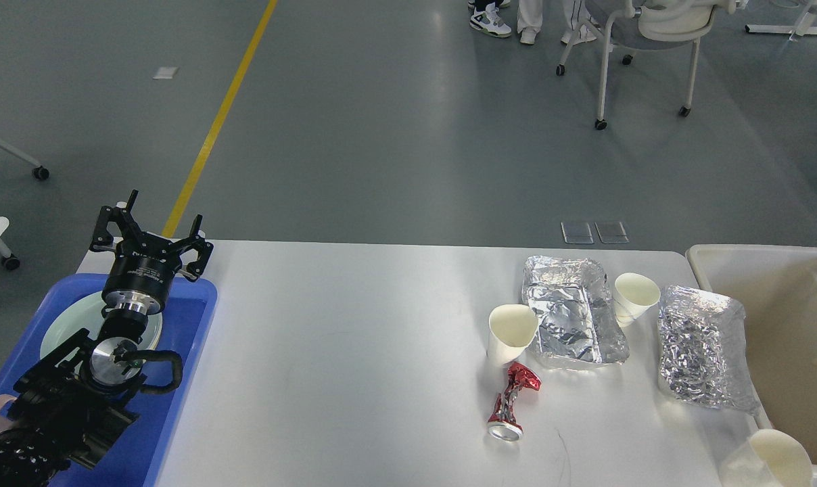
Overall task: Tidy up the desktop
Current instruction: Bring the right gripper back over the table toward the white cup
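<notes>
Head view: left end effector [150,233] is hovering over the blue tray's [185,352] far edge, fingers spread, gripping nothing. Right of the tray, the table [354,352] is carrying litter: crushed can [511,400], paper cups [510,331], foil [574,319]. Likely between picks; next move calls for reaching rightward. Right end effector is showing nowhere.

On our worktop [354,338], a tray [178,379] holding a plate [60,331] sits at the frame's left. Right of centre stand two cups [510,331] [635,294] flanking a foil container [574,318], a crushed can [510,402] below them, another foil container [703,345] further right, against a bin [787,297].
</notes>
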Robot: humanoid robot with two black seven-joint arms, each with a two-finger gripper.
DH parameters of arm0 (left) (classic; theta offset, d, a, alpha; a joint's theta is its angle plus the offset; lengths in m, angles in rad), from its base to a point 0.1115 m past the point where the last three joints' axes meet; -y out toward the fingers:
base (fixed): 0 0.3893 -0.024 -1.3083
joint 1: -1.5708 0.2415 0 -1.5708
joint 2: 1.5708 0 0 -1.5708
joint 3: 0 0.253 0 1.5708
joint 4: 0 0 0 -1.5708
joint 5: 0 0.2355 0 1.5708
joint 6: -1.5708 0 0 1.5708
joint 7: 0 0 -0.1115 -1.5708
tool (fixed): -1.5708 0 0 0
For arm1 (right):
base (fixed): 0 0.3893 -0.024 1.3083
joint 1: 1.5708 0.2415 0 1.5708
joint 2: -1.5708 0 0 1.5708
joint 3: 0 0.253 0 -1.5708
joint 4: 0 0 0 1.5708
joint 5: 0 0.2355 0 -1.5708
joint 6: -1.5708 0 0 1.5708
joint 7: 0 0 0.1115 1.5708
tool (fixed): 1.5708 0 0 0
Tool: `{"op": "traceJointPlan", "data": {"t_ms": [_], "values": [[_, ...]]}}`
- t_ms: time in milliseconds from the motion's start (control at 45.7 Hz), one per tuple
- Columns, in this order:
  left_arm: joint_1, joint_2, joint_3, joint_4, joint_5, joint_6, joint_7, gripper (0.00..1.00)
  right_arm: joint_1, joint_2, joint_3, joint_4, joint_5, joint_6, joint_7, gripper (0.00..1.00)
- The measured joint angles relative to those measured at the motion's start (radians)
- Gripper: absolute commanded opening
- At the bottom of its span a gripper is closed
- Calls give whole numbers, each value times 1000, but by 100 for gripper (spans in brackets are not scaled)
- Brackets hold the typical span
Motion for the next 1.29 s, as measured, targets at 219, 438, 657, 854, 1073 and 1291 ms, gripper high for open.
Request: {"op": "traceJointPlan", "data": {"t_ms": [219,438,657,854,1073,1291], "values": [[0,0,0,0,0,0,0,98,-35,21,5,-1,-1,-13,0,100],[0,0,0,0,0,0,0,98,-36,22,6,-2,-1,-13,0,100],[0,0,0,0,0,0,0,98,10,28,7,-4,4,-5,0,100],[0,0,0,0,0,0,0,98,167,56,5,5,-1,28,-1,100],[0,0,0,0,0,0,0,98,534,78,0,69,-12,377,4,100],[0,0,0,-1,0,0,1,98,930,86,-4,498,-178,524,4,100]]}}
